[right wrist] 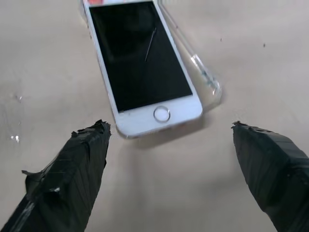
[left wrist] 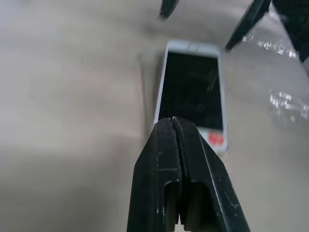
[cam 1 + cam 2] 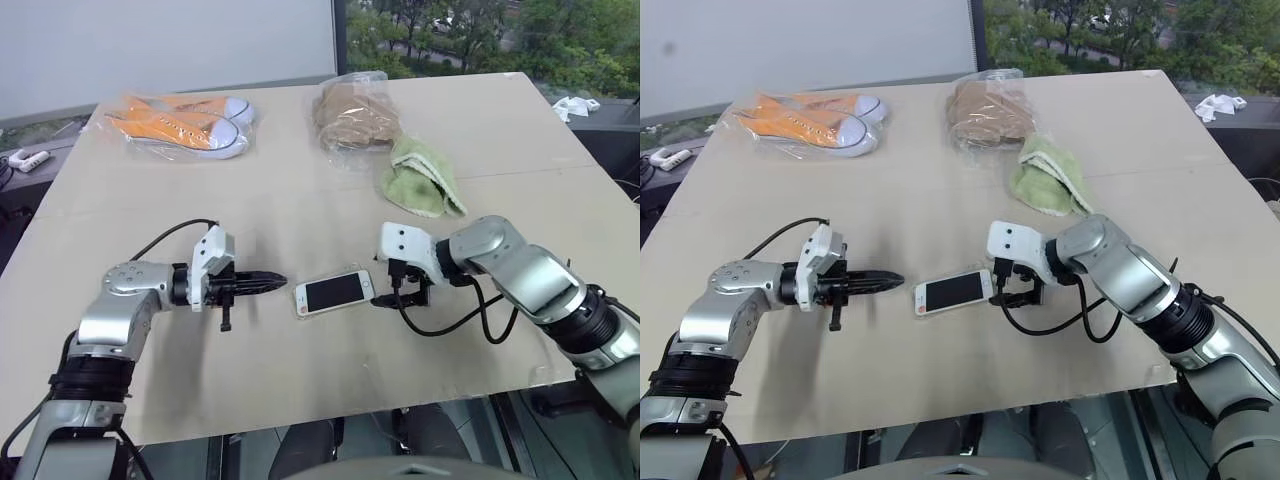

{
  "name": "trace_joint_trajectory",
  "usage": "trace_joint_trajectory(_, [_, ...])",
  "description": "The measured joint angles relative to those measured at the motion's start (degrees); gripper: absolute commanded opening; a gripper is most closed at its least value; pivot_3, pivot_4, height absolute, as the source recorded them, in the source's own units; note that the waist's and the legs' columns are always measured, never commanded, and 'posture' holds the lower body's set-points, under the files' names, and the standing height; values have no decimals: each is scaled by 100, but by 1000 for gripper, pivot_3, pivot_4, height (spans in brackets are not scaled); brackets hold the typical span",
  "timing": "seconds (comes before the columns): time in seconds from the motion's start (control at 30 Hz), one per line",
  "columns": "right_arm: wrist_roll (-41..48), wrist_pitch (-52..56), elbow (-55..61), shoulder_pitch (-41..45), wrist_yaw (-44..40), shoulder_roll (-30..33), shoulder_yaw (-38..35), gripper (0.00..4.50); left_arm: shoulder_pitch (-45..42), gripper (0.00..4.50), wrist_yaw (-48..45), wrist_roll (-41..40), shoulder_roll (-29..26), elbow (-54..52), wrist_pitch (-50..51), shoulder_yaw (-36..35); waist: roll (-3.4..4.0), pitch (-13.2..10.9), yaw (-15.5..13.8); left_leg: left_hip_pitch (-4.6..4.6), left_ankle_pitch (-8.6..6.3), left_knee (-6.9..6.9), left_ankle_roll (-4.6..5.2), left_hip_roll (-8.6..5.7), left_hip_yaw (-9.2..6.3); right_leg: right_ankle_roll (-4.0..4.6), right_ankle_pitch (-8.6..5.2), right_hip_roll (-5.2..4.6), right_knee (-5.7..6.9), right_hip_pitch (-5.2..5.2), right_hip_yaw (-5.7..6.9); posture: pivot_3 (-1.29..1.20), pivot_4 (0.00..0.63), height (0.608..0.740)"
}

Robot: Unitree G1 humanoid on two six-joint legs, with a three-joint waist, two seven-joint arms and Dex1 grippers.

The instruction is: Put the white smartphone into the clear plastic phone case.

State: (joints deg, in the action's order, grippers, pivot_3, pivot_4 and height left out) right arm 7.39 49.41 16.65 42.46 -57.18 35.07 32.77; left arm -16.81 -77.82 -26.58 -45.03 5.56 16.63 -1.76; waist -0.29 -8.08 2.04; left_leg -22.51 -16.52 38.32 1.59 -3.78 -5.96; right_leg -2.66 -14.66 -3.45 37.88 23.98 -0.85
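Tabletop: right claw (image 1: 169,140) wide (empty), left claw (image 2: 176,125) shut.

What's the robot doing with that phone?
It is fitting the white smartphone into the clear plastic phone case. The phone lies screen up on the table, over the case but skewed, with the case's edge sticking out along one side. The right gripper is open just off the phone's button end, and the left gripper is shut at the other end, holding nothing.
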Motion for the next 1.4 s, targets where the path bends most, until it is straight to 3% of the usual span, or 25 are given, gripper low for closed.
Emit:
trace_joint_trajectory(0.3, [-160, -145, -66, 0, 15, -48, 77, 4424, -63, 0, 268, 62, 395, -536, 314, 494, 0, 0, 0, -2, 0, 2, 0, 0, 0, 0, 0, 1, 0, 1, 1, 0, 150, 740])
trace_joint_trajectory(0.73, [-739, -735, -689, 121, 30, -337, 256, 4424, -72, 0, 306, 319, 437, -625, 328, 896, -1, 0, 10, -2, 1, 4, 0, -1, 0, 0, 0, 2, 2, 2, 0, 0, 150, 740])
trace_joint_trajectory(1.4, [-940, -851, -813, 170, 33, -626, 239, 4424, 371, 0, 543, 686, 365, -694, 17, 903, 0, 1, 12, 0, 1, 4, -1, -1, 0, 0, 0, 2, 5, 2, 0, 0, 150, 740])
